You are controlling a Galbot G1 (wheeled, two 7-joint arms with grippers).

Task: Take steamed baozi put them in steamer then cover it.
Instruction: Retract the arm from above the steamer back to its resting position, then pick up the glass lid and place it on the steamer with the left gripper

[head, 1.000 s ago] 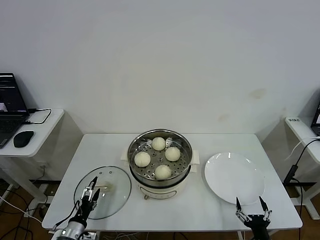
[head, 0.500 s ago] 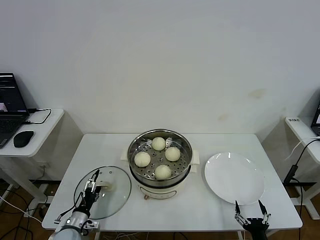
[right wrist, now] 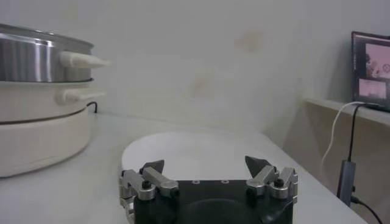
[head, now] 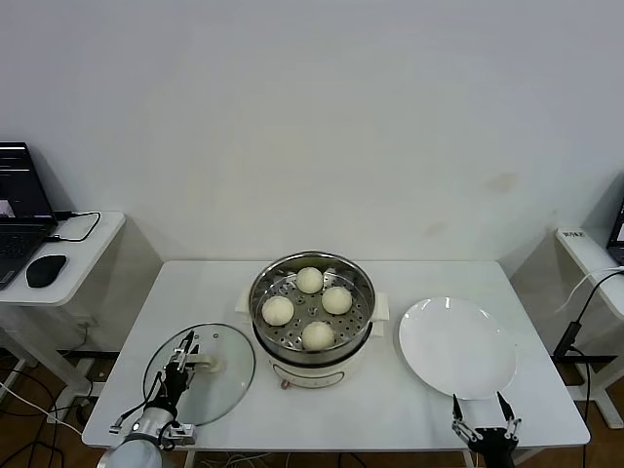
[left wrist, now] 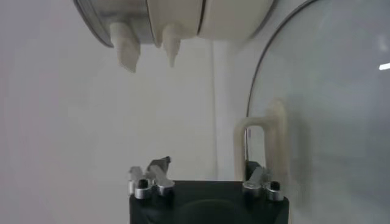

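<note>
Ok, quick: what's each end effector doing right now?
Left end effector: open, jaws at the cover's handle, not gripping it.
Right end effector: open, empty, near the plate.

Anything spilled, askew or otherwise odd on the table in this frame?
Nothing stands out. Four baozi sit in the steamer, the cover lies flat beside it under the left gripper, and the white plate is bare.

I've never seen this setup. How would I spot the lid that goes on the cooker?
Start at the white table and find the shiny steamer in its middle, holding four buns. The cover lies flat on the table at the steamer's left, near the front edge, under the left gripper. Unlike the solid white plate on the other side, it is clear glass with a cream handle.
</note>
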